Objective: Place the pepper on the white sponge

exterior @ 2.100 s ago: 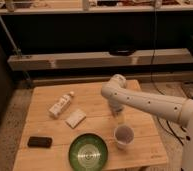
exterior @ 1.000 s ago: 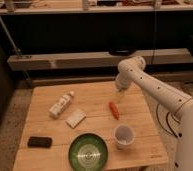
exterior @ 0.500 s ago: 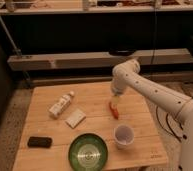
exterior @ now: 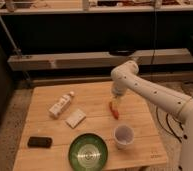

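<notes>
**One short sideways carry decides this**

Nearest you, well on the camera side of the gripper point(exterior: 117, 102), sit a green plate point(exterior: 87, 152) and a pale cup point(exterior: 124, 136). The cup stands almost straight toward the camera from the gripper, and the plate is further to the camera's left. A black phone-like slab point(exterior: 40, 142) lies far off on that same side, near the edge of the wooden table point(exterior: 140, 120).

Next back is the white sponge point(exterior: 75, 118), flat on the wood. It is to the camera's left of the gripper and a touch nearer the camera, with nothing lying between them.

The pepper point(exterior: 114, 111) is right at the gripper. Its slim red body runs from beneath the tip down toward the cup. Its far end seems to meet the gripper in this view, but you cannot tell whether that end is held or not, nor whether the gripper is wide or closed.

Your move turns on one thing: the sponge lies sideways from the pepper, roughly square to its long axis. Lower to the pepper, close on it, lift, then travel to the camera's left.

Further back, a white labelled bottle point(exterior: 61, 104) lies just past the sponge, so keep the carry on its near side.
</notes>
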